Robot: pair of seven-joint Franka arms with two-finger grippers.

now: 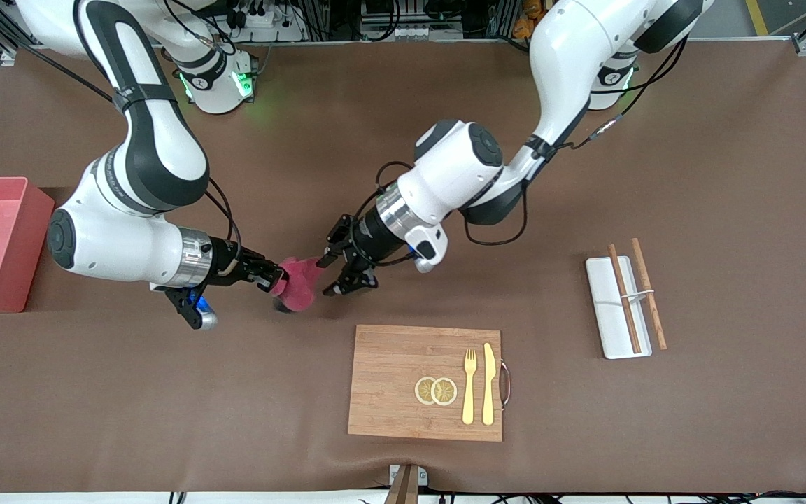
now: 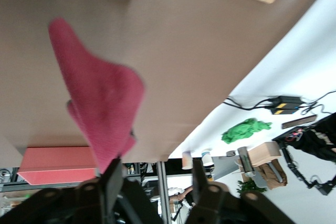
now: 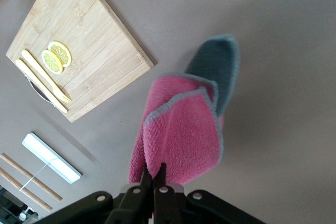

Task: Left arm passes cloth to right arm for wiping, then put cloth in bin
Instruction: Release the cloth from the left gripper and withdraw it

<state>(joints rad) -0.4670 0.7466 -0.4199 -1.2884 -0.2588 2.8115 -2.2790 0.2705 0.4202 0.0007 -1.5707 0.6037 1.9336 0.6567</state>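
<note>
The magenta-pink cloth (image 1: pixel 298 283) with a dark grey reverse hangs from my right gripper (image 1: pixel 276 276) over the middle of the table. In the right wrist view the right gripper (image 3: pixel 155 174) is shut on an edge of the cloth (image 3: pixel 178 129). My left gripper (image 1: pixel 336 271) is open right beside the cloth, toward the left arm's end. In the left wrist view the left gripper (image 2: pixel 156 170) has its jaws wide apart, and the cloth (image 2: pixel 102 98) lies against one finger (image 2: pixel 112 174). The pink bin (image 1: pixel 38 210) stands at the right arm's end of the table and shows in the left wrist view (image 2: pixel 58 163).
A wooden cutting board (image 1: pixel 389 381) with lemon slices (image 1: pixel 435 390), a fork (image 1: pixel 469 385) and a knife (image 1: pixel 488 381) lies nearer the front camera than the grippers. A white tray (image 1: pixel 606 329) with chopsticks (image 1: pixel 648 294) lies toward the left arm's end.
</note>
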